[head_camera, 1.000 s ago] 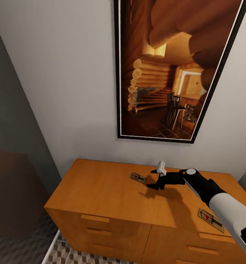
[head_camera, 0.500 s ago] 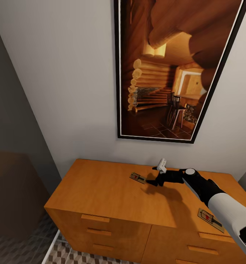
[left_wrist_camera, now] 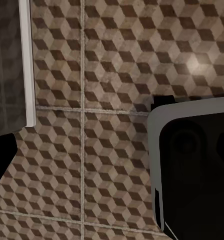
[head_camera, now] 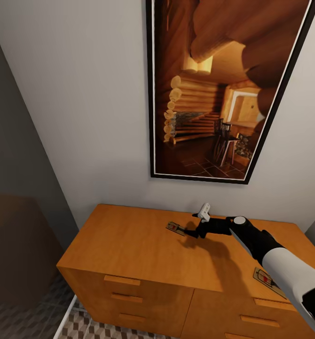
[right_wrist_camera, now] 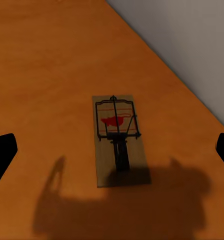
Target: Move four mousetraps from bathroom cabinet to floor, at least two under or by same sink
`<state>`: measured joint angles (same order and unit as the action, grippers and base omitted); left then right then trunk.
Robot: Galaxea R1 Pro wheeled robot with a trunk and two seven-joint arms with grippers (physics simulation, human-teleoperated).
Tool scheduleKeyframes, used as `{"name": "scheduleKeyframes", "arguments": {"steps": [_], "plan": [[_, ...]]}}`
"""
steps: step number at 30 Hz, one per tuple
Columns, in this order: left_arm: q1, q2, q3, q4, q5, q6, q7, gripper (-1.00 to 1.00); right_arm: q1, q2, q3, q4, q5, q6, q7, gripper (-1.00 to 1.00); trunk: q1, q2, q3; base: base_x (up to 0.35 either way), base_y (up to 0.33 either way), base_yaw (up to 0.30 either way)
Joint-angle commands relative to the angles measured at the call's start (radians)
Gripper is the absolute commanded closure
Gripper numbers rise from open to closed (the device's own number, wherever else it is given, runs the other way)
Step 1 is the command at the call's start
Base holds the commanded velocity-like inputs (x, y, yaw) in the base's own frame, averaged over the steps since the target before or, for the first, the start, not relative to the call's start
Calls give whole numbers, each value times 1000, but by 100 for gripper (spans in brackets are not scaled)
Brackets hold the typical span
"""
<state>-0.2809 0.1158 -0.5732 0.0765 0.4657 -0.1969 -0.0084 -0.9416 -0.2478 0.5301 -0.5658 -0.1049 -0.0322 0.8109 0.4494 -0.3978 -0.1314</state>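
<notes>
The orange-brown cabinet [head_camera: 129,240] stands against the wall. One mousetrap [head_camera: 176,229] lies flat near the back of its top. My right gripper [head_camera: 190,233] hovers low just right of it, open; the right wrist view shows the mousetrap [right_wrist_camera: 117,140] lying between the spread fingertips [right_wrist_camera: 1,155] on the cabinet top [right_wrist_camera: 41,75]. A second mousetrap [head_camera: 265,278] lies near the front right edge, partly covered by my right forearm. In the left wrist view a dark fingertip [left_wrist_camera: 1,155] hangs over the cube-patterned bathroom floor [left_wrist_camera: 117,75]; the left gripper looks open and holds nothing.
A large framed picture [head_camera: 223,89] hangs on the wall above the cabinet. A dim brown block [head_camera: 11,245] sits to the cabinet's left. Patterned floor [head_camera: 82,327] shows below the drawer fronts. A white strip [left_wrist_camera: 27,65] and part of my base [left_wrist_camera: 192,170] border the floor.
My right gripper has slid left along the cabinet top and dropped slightly, closing in on the rear mousetrap. Both mousetraps lie where they were.
</notes>
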Motion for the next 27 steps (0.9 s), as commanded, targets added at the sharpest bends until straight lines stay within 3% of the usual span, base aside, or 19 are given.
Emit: {"name": "scheduleKeyframes", "arguments": {"steps": [1,27], "plan": [[-1,-1,-9,3,7,-6,-1,-100,-2,1,8,1,-10,-3,-2,-100,1,-2,-2,0,0,0],[-1,-1,-8,3,7,-6,-1,-100,-2,6,7,29,-10,-3,-1,-100,1,-2,-2,0,0,0]]}}
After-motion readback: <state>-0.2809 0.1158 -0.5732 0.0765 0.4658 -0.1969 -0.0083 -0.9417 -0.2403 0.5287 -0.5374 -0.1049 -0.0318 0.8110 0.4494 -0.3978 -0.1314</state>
